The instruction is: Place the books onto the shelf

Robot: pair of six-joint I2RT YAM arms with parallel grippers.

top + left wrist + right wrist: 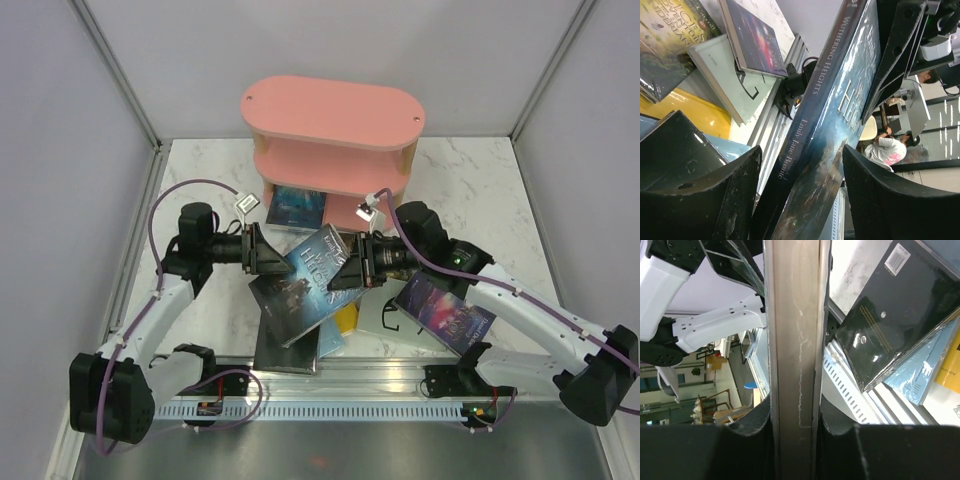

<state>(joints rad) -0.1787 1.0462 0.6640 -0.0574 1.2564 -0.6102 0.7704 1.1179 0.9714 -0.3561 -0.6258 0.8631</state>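
A blue book titled Wuthering Heights hangs tilted above the pile, between both grippers. My right gripper is shut on its page edge, with both pads pressed to the covers. My left gripper straddles the spine. Its jaws stand apart, and a gap shows at the right pad. The pink three-tier shelf stands behind, with one blue book lying on its bottom board. More books lie below: purple galaxy, pale grey-green, yellow, black.
A dark fantasy-cover book and a light blue one lie in the pile under the held book. The slotted metal rail runs along the near edge. Grey walls close in the marble table on both sides.
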